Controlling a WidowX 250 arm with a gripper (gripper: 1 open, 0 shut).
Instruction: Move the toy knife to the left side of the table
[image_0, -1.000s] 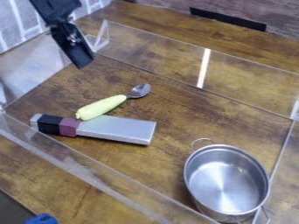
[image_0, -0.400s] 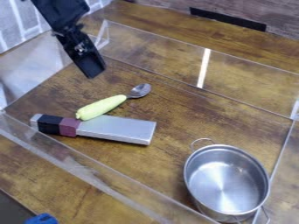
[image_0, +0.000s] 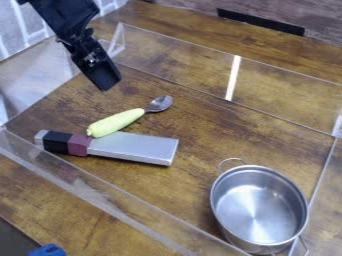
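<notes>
**Lying near the front wall, knife untouched**

Spreading across the whole view, the table (image_0: 254, 115) is dark brown wood grain fenced by low clear plastic walls (image_0: 235, 78). Wide bare board lies open through its middle and far right. A steel pot (image_0: 258, 208) sits in the near right corner, close to the front wall. The toy knife (image_0: 107, 146) lies flat by the front-left edge, grey blade pointing right, black-and-maroon handle at the left. Just behind it, almost touching, rests a spoon (image_0: 130, 115) with a yellow-green handle. The gripper (image_0: 102, 73) hangs above the far left corner, well apart from the knife, fingers spread and empty.
</notes>
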